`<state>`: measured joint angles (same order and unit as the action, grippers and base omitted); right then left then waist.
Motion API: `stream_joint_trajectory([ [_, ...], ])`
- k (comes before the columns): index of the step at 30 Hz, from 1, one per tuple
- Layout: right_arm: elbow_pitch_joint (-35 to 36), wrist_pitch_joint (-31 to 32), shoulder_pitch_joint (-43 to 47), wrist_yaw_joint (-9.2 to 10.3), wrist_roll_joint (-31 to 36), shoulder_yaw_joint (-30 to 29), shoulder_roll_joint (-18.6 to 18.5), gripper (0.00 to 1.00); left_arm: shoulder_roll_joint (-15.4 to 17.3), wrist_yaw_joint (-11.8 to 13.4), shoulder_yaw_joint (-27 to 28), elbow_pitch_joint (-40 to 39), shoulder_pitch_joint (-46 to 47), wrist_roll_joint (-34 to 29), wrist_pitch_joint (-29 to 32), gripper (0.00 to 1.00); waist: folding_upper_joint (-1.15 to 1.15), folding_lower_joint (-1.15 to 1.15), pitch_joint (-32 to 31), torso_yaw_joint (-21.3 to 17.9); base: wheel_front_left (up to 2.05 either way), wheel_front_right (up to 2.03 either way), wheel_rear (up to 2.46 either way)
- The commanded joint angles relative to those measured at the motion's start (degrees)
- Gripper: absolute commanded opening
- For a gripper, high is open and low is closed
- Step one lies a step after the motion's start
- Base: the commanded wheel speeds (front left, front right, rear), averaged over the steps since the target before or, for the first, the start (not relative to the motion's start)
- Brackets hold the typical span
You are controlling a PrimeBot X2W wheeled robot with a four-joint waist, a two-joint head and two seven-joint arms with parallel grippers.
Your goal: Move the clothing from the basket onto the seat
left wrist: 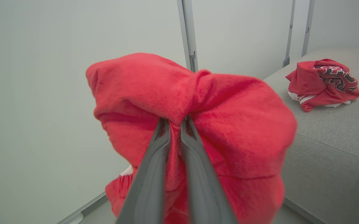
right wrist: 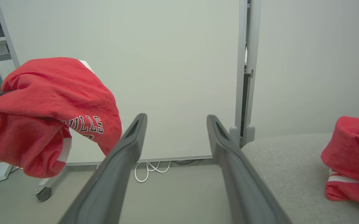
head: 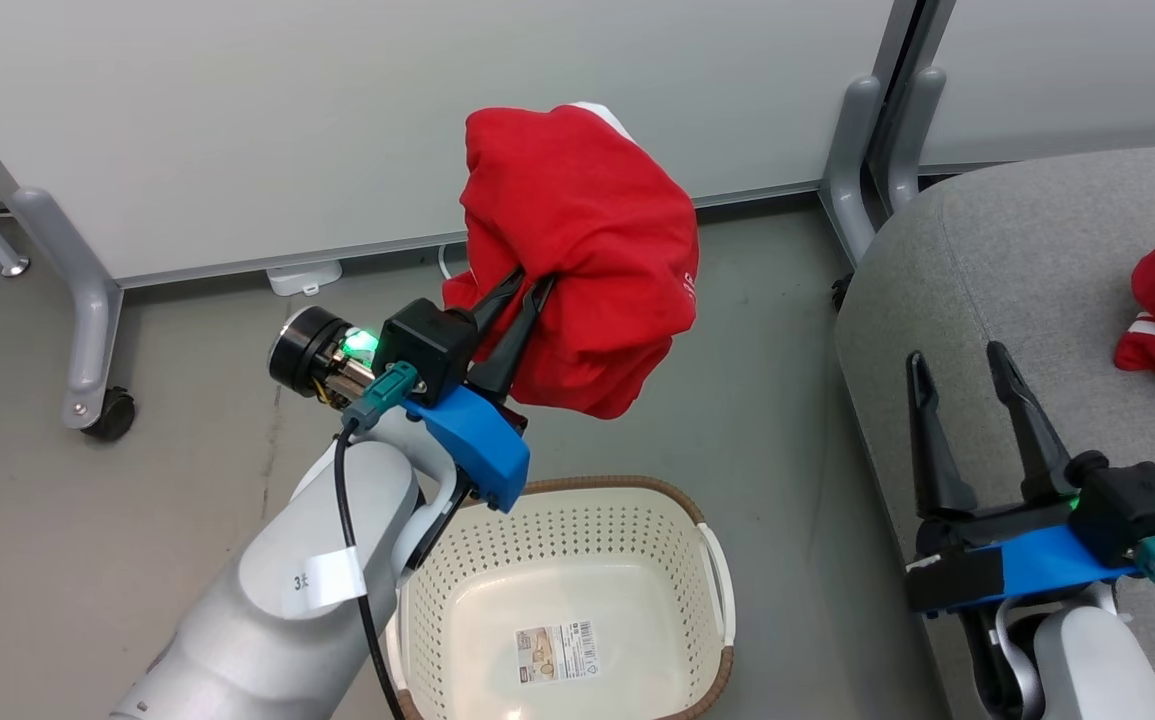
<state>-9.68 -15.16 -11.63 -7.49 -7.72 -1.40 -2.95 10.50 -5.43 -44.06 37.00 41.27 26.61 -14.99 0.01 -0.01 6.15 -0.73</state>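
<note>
Head view: left gripper (head: 535,283) pinches a red garment (head: 587,230) in the air beside the seat (head: 1017,260); right gripper (head: 952,355) hovers, jaws spread, over the seat. Left wrist view: cloth bunches around the pinching tips. Right wrist view: second garment (right wrist: 350,155) lies on the seat, off to one side of the spread jaws.

The head view looks steeply down from above: basket (head: 587,530) near, floor (head: 787,350) beyond, partition (head: 337,120) far, seat (head: 1017,260) right. The left wrist view sits close behind the held garment (left wrist: 229,124), facing the partition and the seat. The right wrist view looks low past the seat's left edge toward the partition. All three share the held garment, the seat and the second garment (left wrist: 322,81) on it.
</note>
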Motion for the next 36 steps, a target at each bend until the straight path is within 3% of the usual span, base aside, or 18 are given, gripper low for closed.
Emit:
stream_joint_trajectory([
  [1,-0.3,0.0,0.7,-0.01,-0.2,1.2,0.1,1.00,0.0,-0.1,0.5,-0.5,-0.2,-0.6,-0.3,0.00,-0.01,0.01,0.2,0.1,0.00,0.00,0.00],
  [20,-5.8,0.0,-4.6,-0.01,-1.2,17.3,0.0,1.00,-2.7,-0.5,1.0,-3.2,1.5,-3.5,-0.3,0.00,-0.01,0.01,2.4,1.9,0.00,0.00,0.00],
  [36,-11.7,0.0,-10.6,-0.01,-0.2,19.3,-0.1,1.00,-5.6,-1.3,-2.3,-5.1,-0.2,-5.1,-0.3,0.00,-0.01,0.01,3.4,4.6,0.00,0.00,0.00],
])
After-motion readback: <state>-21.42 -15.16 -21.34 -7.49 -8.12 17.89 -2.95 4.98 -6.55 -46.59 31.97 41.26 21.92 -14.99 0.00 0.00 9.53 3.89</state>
